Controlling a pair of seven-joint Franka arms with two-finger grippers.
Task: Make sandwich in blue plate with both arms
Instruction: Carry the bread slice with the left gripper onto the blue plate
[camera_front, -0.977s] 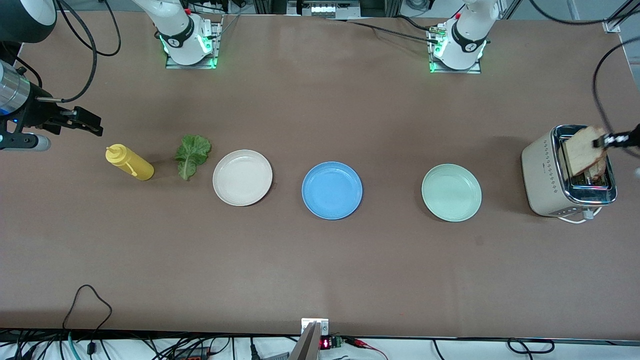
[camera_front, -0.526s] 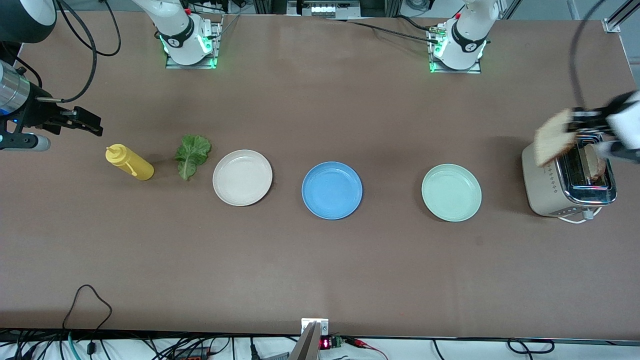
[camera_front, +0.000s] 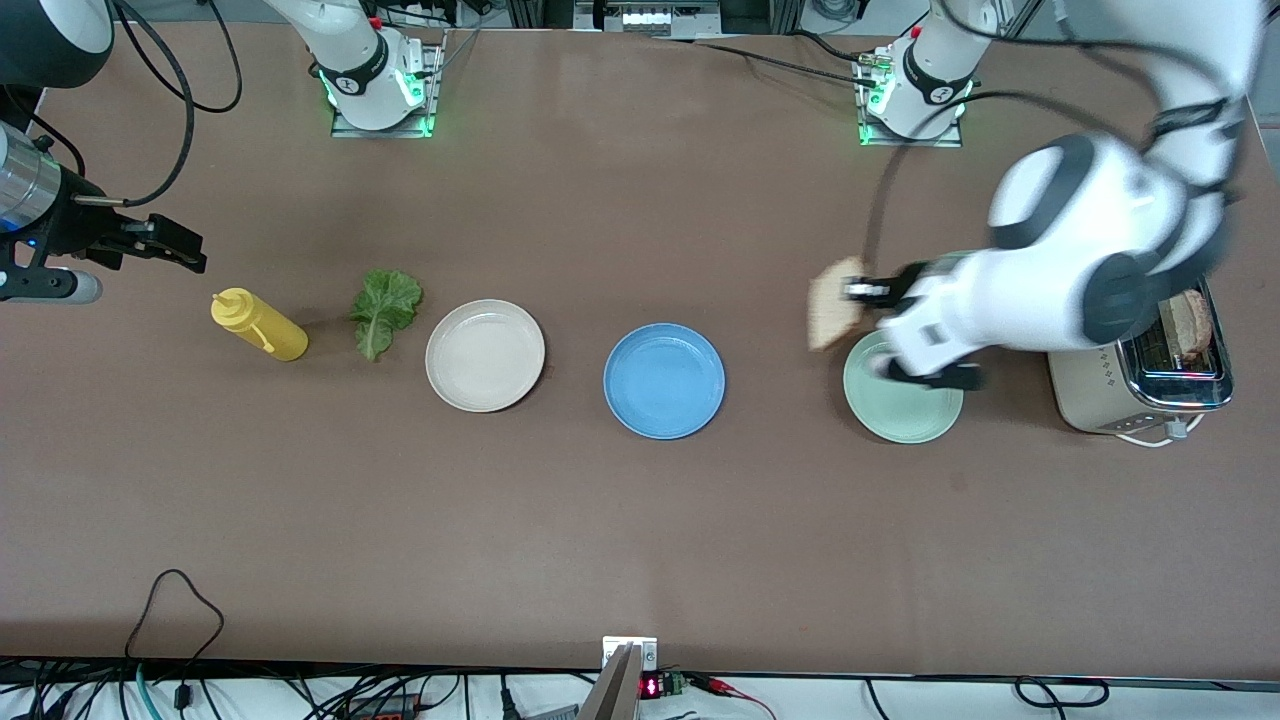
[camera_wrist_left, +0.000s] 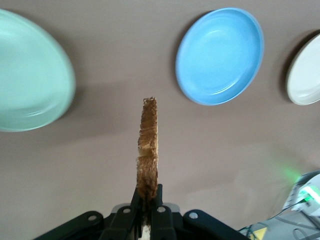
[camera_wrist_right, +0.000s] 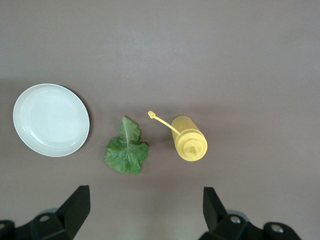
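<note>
Chrome toaster (camera_front: 1140, 385) (one bread slice (camera_front: 1192, 318) inside), blue plate (camera_front: 664, 380) bare

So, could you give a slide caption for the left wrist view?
Left hand holds bread slice on edge above the table, blue plate ahead.

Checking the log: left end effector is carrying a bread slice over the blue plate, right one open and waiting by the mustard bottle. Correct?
Not quite. The left end effector holds the bread slice over bare table, short of the blue plate, as the front view shows. The rest holds.
</note>
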